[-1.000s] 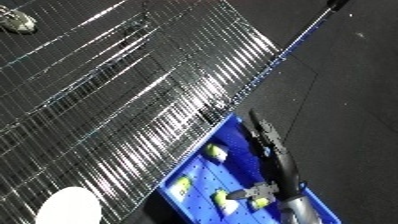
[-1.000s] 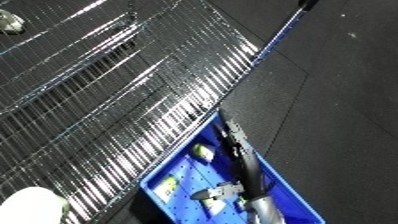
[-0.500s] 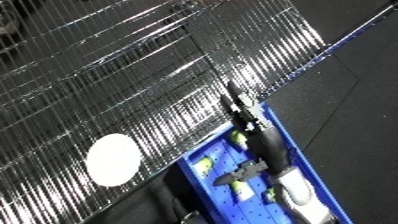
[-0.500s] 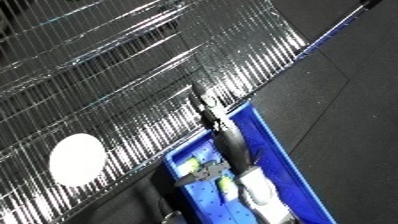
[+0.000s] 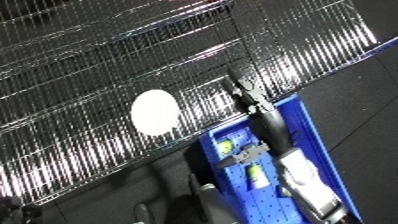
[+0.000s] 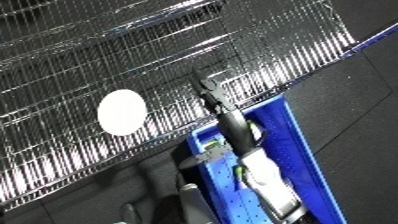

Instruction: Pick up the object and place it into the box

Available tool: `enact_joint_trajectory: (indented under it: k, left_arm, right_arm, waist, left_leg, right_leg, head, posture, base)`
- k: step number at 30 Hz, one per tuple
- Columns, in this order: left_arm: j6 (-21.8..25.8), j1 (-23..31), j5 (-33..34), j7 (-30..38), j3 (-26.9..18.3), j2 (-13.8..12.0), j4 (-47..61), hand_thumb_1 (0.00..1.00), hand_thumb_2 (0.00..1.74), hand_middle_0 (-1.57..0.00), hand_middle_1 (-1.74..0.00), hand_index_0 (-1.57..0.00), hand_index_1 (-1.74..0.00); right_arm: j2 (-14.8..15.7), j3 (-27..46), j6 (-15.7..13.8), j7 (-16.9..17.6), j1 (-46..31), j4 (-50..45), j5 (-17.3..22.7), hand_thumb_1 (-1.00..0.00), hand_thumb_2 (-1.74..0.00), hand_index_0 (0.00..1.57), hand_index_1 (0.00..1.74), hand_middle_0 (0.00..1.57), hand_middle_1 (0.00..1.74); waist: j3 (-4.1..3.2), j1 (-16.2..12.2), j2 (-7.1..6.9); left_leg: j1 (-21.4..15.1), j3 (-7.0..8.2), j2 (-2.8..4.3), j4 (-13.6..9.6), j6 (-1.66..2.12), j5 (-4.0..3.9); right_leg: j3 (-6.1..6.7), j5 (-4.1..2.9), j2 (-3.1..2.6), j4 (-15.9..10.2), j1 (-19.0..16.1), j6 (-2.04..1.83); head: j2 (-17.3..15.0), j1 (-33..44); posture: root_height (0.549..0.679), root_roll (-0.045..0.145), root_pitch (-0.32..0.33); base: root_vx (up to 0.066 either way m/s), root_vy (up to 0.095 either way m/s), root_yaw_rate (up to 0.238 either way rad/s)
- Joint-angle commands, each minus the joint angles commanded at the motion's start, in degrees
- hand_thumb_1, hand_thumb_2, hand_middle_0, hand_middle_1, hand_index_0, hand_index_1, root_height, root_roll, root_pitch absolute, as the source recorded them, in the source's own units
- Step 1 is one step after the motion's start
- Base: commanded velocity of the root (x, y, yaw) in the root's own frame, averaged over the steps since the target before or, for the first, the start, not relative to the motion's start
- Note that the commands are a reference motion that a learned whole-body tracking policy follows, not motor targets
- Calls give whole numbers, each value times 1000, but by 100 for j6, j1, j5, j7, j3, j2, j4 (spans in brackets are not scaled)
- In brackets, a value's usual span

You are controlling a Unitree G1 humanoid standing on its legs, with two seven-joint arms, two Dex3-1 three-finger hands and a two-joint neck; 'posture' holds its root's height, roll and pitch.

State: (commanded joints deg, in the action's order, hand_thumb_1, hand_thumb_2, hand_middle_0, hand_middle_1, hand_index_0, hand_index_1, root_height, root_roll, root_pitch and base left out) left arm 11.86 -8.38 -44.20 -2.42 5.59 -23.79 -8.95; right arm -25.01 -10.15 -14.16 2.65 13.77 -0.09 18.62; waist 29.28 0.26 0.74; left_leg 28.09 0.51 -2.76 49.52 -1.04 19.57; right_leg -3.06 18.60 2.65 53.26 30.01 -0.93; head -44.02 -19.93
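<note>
A white round object (image 5: 155, 112) lies on the wire-mesh table (image 5: 80, 60), left of the blue bin (image 5: 313, 134). My right forearm (image 5: 300, 169) stretches along the bin from the lower right. My right hand (image 5: 245, 98) is past the bin's far end, over the edge of the mesh. Its fingers look straight and hold nothing. It is to the right of the white object and apart from it. Dark shapes at the bottom edge may be my left hand (image 5: 142, 212); its state is hidden.
The bin stands below the mesh table's edge and holds small yellow-green items (image 5: 256, 172). Dark floor (image 5: 364, 90) lies to the right of the bin. The wire mesh fills the upper left of both views.
The whole picture has shifted, so the camera moved; the white object now shows higher and more central. My right hand has reached from over the bin up to the mesh edge.
</note>
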Motion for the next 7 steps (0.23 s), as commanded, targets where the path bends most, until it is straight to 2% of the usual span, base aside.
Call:
enact_joint_trajectory:
  k: [7]
  left_arm:
    - [-96,47,-12,-25,45,-62,68,1000,1740,-1570,-1740,-1570,-1740]
  right_arm:
    - [-37,-157,-38,51,259,305,-439,0,0,0,0,0,0]
  waist:
    - [48,121,50]
  left_leg:
    - [119,-9,-35,180,-18,23]
  right_leg:
    - [-50,15,57,200,147,-3]
  head:
    - [10,-26]
  posture:
    - [614,66,-21]
  base:
    - [37,20,120]
